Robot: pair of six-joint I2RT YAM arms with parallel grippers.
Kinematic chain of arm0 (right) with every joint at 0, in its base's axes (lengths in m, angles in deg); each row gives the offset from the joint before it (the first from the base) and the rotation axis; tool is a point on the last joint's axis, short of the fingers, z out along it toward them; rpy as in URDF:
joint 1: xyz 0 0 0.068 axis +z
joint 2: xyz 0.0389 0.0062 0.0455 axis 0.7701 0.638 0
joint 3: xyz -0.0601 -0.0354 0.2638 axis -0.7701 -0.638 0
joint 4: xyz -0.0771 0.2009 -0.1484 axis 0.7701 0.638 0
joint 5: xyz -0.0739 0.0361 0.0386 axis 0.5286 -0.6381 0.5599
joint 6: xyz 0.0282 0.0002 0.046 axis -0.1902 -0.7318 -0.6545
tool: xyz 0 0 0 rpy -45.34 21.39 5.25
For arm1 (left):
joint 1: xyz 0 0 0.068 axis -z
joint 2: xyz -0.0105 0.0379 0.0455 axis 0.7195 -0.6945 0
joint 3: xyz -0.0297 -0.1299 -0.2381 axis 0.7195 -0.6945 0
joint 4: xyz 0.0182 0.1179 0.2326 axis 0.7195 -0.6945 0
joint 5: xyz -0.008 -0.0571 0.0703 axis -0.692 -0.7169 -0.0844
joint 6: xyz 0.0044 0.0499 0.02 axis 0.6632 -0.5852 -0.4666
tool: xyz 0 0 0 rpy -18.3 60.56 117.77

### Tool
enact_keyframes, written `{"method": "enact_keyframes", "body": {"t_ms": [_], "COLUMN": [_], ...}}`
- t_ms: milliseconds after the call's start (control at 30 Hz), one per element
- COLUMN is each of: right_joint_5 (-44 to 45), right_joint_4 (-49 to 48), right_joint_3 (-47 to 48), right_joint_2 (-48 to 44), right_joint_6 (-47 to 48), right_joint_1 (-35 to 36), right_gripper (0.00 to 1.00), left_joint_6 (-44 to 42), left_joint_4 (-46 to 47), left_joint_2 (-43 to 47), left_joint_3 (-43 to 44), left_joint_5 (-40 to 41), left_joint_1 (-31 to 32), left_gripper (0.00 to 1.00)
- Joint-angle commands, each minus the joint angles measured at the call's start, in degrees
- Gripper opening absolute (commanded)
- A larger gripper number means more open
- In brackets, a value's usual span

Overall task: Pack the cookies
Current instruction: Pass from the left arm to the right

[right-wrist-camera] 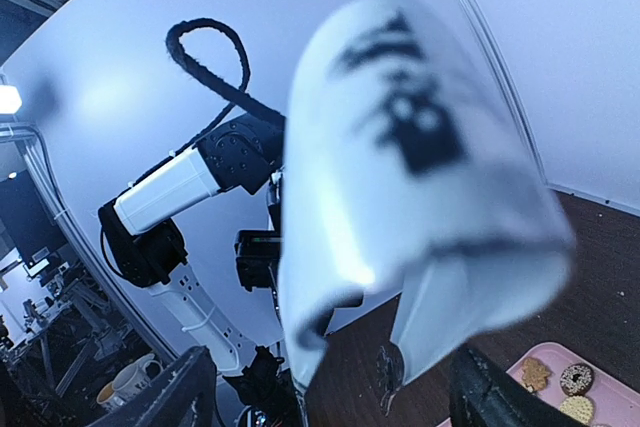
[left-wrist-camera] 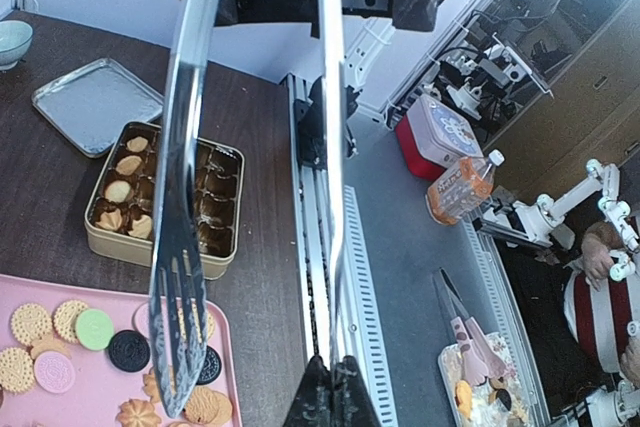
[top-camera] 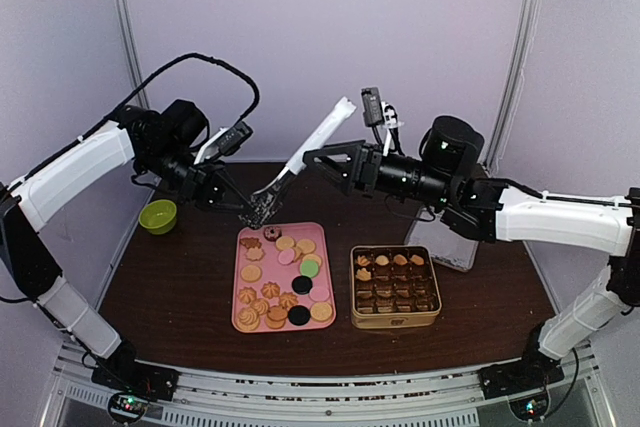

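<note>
Nearest the bases, the cookies [top-camera: 287, 299] are lying loose on the pink tray [top-camera: 240, 257], none lifted. The tin [top-camera: 395, 322] is sitting just right of the tray, with some cells filled.

Above the tray's far edge, the left gripper [top-camera: 255, 209] is pinching shut on the tip end of the tongs [top-camera: 310, 142]. It is holding them slanted up and away from the tray.

Farther up that slant, the right gripper [top-camera: 320, 162] is straddling the white handle. Its jaws are standing apart and not pinching, and the right wrist view shows the handle looming between the fingers.

This looks like a handover of the tongs, left to right. To do it well, the right gripper should be centring on the white handle, with one finger on each side. That way its own squeeze will work the tongs later. It should be closing only far enough to hold them. The left gripper should be letting go only once that hold is firm. The white handle will likely twist or slide if it is caught off-centre, dropping the tips toward the tray.
</note>
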Motion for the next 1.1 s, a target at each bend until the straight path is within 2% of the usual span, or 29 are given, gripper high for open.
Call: {"method": "enact_keyframes", "body": {"t_ms": [0, 200, 600, 767, 967, 1067], "right_joint_5": [-4.5, -6.8, -11.3, -13.3, -13.8, -14.0], "right_joint_4": [-0.1, 3.2, 3.5, -0.1, -1.9, 0.2], "right_joint_3": [2.8, 5.2, 8.4, 8.0, 7.8, 8.9], "right_joint_2": [1.0, 2.5, 6.7, 8.1, 8.4, 8.8], "right_joint_6": [-2.6, -3.0, -7.6, -10.3, -10.5, -9.4], "right_joint_1": [-1.1, -2.2, -3.3, -3.3, -3.3, -3.3], "right_gripper": [0.76, 0.64, 0.48, 0.45, 0.53, 0.51], "left_joint_6": [-0.2, -0.4, 0.4, -0.8, -1.6, -2.0], "left_joint_4": [3.1, 3.7, 6.8, 5.7, 4.2, 4.1], "left_joint_2": [1.6, 1.6, 2.7, 2.6, 2.6, 2.7], "left_joint_3": [-1.3, -1.8, -2.8, -3.1, -3.6, -3.5], "left_joint_5": [-0.3, 1.1, 4.6, 4.7, 4.0, 3.8], "left_joint_1": [0.0, 0.0, 0.1, 0.0, 0.0, 0.1], "left_gripper": [0.0, 0.0, 0.0, 0.0, 0.0, 0.0]}}
